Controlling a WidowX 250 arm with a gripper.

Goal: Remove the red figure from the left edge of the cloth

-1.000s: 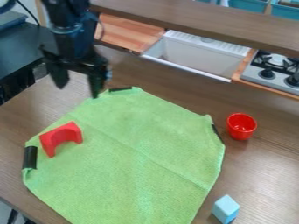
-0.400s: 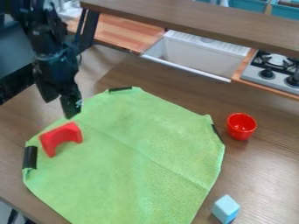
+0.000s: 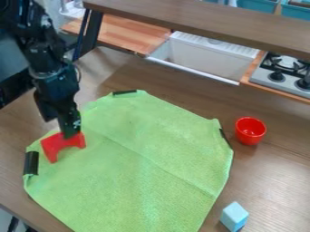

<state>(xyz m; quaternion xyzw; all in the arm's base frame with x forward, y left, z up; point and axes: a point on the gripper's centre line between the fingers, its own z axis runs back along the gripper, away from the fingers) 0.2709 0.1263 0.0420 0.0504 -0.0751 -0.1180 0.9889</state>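
My jaws stand parted at the red figure (image 3: 55,144) near the left edge of the cloth (image 3: 139,163); I should straddle it squarely before closing.

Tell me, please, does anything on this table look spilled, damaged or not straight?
Nothing looks spilled or damaged. Only the green cloth looks slightly untidy: its outline is uneven and a crease runs across it. The red figure rests near its left edge.
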